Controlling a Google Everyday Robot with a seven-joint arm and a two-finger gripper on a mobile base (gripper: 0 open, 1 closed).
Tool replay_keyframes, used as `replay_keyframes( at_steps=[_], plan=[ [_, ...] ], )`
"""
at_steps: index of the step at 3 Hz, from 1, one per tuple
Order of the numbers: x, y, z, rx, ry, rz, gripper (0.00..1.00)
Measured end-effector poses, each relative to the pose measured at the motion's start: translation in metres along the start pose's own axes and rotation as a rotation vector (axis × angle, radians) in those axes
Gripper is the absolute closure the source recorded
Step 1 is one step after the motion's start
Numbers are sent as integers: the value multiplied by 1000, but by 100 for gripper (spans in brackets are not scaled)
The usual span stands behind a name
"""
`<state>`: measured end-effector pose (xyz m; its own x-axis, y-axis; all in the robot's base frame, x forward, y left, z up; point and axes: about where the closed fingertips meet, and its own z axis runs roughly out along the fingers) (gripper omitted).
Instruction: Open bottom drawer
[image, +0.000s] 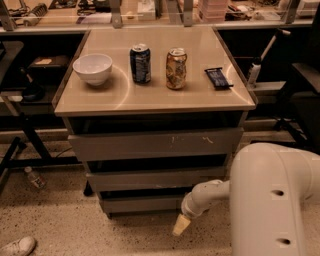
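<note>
While the tan pincer (181, 225) is hovering by the plain grey handle-less bottom drawer (140, 204), its spread cannot be told. The stiff, slick front is likely needing a top-edge hold.

White arm housing (275, 200) filled the frame's 4 o'clock corner. Forearm (210, 192) ran out from it toward 9 o'clock and bent downward at the wrist. Gripper (181, 225) hung low near 6 o'clock of frame, tan-tipped, apparently pointing toward 7 o'clock. One arm only in sight.
</note>
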<state>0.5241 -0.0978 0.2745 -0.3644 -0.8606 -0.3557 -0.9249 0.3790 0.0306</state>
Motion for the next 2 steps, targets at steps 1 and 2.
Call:
replay_keyframes(
  at_steps=[1, 2],
  plan=[
    [11, -19, 25, 21, 4, 15, 0],
    [20, -34, 40, 39, 8, 26, 0]
  ],
)
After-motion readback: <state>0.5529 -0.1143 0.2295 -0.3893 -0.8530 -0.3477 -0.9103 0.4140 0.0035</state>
